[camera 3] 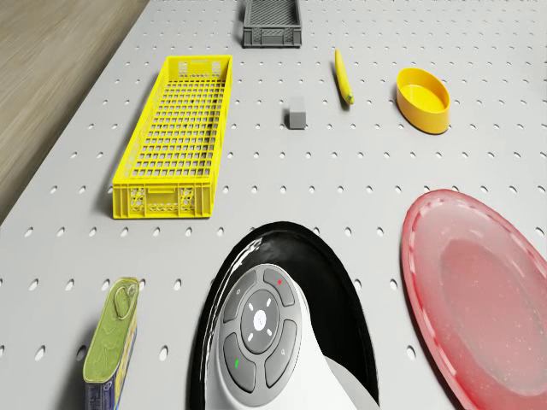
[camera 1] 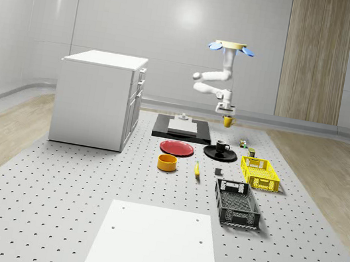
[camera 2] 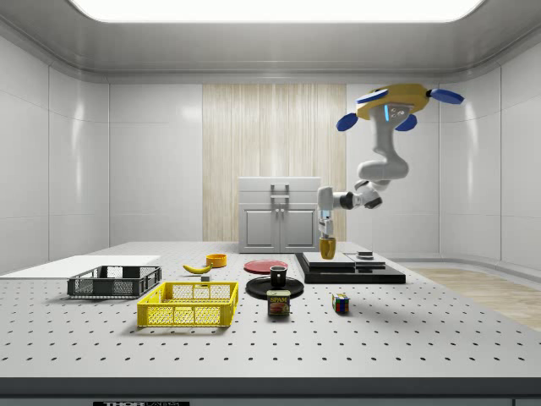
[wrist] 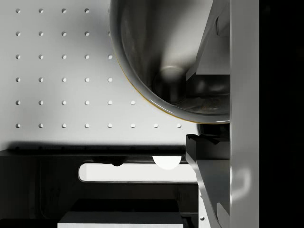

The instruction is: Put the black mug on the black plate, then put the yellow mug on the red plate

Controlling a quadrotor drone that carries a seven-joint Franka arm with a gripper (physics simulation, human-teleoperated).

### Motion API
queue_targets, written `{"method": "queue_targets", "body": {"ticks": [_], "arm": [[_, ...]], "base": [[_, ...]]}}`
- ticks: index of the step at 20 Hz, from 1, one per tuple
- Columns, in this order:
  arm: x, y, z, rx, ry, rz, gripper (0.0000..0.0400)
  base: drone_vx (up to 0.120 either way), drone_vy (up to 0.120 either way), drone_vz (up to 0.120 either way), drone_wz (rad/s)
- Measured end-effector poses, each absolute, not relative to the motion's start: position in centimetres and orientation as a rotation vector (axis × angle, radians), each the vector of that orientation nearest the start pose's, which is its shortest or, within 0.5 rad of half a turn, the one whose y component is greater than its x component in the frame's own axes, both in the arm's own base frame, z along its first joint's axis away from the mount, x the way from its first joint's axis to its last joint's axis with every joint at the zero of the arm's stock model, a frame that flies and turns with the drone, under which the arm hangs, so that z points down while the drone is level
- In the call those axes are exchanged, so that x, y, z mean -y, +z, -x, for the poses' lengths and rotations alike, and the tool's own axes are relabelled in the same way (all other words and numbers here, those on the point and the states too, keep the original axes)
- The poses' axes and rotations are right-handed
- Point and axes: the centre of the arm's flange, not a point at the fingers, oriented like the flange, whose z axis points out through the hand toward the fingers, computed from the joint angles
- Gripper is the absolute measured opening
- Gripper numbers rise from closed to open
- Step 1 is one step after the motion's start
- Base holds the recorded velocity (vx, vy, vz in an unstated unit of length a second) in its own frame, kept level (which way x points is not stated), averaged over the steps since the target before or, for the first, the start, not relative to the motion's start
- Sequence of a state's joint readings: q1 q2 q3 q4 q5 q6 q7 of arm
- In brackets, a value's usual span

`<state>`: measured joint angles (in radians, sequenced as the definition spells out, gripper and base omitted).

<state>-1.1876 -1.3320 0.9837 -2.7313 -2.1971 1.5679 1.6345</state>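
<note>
On the table (camera 1: 46, 217), from the whole-scene view's left, lie the red plate (camera 1: 177, 148) and the black plate (camera 1: 210, 153) – the black mug (camera 1: 221, 147) already stands on the latter. Farther back the drone (camera 1: 231, 47) hovers, its claw (camera 1: 224, 113) clenched on the yellow mug (camera 1: 228, 121) – the mug hangs just below it, clear of the table.

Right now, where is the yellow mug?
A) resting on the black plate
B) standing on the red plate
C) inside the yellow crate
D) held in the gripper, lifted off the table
D: the gripper is shut on the yellow mug, which hangs above the table under the hovering drone; the red plate is bare.
</note>
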Motion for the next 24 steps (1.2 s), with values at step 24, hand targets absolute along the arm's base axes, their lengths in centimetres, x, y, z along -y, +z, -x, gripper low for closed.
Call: {"method": "queue_targets", "body": {"ticks": [24], "arm": [[1.00,60.69,-31.47,0.002,0.785,0.000,0.0110]], "base": [[0.120,-0.120,0.000,0.000]]}}
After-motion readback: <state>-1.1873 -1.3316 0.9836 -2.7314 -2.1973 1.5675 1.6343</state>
